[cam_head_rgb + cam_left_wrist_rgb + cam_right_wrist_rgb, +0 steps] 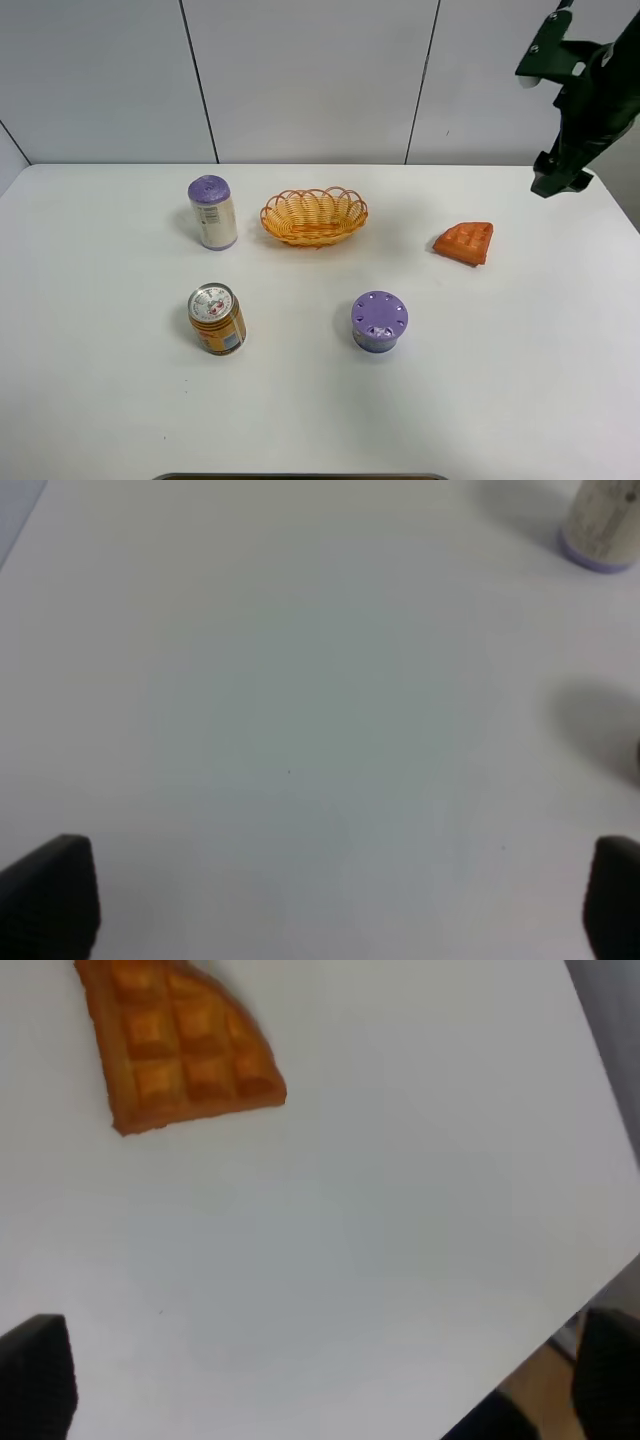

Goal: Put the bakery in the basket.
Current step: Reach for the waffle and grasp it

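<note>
The bakery (pixel 465 242), an orange-brown waffle wedge, lies on the white table right of centre. It also shows in the right wrist view (pixel 175 1045). The orange-yellow wicker basket (pixel 314 215) stands empty at the back centre. My right gripper (pixel 560 182) hangs high over the table's far right corner, apart from the bakery. In its wrist view the right gripper (pixel 322 1375) is open and empty. My left gripper (pixel 325 900) is open and empty over bare table; it is out of the exterior view.
A purple round lidded tin (pixel 379 320) stands in front of centre. A jar with a metal lid stands front left. A purple-capped white canister (pixel 212 212) stands left of the basket and shows in the left wrist view (pixel 600 525). The table's right edge (pixel 600 1260) is near the right gripper.
</note>
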`<state>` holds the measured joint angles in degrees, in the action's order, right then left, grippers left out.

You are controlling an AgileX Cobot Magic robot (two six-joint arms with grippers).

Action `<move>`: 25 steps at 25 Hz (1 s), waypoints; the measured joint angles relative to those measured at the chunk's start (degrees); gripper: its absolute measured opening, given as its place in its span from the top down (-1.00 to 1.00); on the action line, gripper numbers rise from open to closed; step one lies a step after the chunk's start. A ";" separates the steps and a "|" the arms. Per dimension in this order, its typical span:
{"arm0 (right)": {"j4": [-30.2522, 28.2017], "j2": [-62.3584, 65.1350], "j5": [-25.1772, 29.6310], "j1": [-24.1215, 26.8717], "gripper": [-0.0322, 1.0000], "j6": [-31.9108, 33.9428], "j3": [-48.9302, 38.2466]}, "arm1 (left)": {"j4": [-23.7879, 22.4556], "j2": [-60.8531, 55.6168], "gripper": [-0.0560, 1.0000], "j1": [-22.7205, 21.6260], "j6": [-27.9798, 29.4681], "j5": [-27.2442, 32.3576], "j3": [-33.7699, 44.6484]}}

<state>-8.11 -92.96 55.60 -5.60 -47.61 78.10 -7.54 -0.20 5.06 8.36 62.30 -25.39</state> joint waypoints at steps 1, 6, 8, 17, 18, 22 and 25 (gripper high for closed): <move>0.00 -0.82 -1.15 -0.23 -0.99 -1.51 0.00 | 0.00 0.00 -0.97 0.00 0.00 0.00 0.00; 0.94 -5.25 -4.34 -1.19 -0.99 -7.28 0.11 | 0.00 0.00 -0.97 0.00 0.00 0.00 0.00; 1.12 -7.63 -5.21 -1.18 -0.99 -8.69 0.11 | 0.00 0.00 -0.97 0.00 0.00 0.00 0.00; 4.40 -16.73 -7.85 -1.18 -0.99 -14.26 0.11 | 0.00 0.00 -0.97 0.00 0.00 0.00 0.00; 4.40 -17.57 -8.26 -1.18 -0.99 -14.45 0.11 | 0.00 0.00 -0.97 0.00 0.00 0.00 0.00; 4.40 -20.55 -9.34 -1.18 -0.99 -15.86 0.11 | 0.00 0.00 -0.97 0.00 0.00 0.00 0.00; 4.40 -22.56 -10.51 -1.18 -0.99 -16.14 0.11 | 0.00 0.00 -0.97 0.00 0.00 0.00 0.00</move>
<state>-3.72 -115.52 45.08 -6.78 -63.74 78.22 -7.54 -0.20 5.06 8.36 62.30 -25.39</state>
